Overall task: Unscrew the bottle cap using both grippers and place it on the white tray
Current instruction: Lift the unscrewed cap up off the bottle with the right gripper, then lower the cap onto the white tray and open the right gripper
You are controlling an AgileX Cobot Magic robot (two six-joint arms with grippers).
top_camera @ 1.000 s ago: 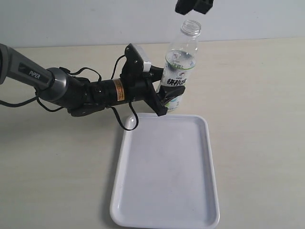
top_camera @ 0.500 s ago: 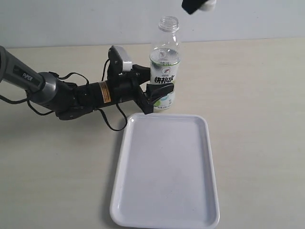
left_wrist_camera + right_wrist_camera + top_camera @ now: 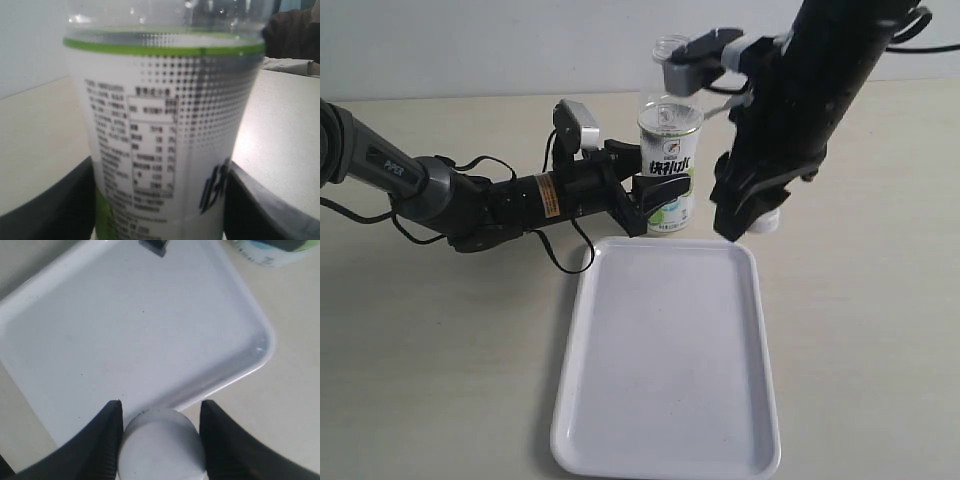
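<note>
Small round white screw cap (image 3: 162,446) held over the rim of the flat glossy white tray (image 3: 125,330).
The clear, white-green-labelled plastic bottle (image 3: 670,160) is clasped upright by the left gripper (image 3: 650,208); the cap is pinched by the right gripper (image 3: 161,412).

Table (image 3: 430,360): pale beige, matte, plain top. It lies beneath and around the left fingers (image 3: 260,205) and the right fingers (image 3: 102,440) and fills most of the exterior view.
Wall (image 3: 470,50): plain pale grey-white, unmarked. It rises from the table's far edge, beyond both sets of fingers.
Light: soft and even, with faint shadows on the table.
Dark brown shape (image 3: 295,35): blurred, beyond the left fingers past the table's edge. Cannot be identified.
</note>
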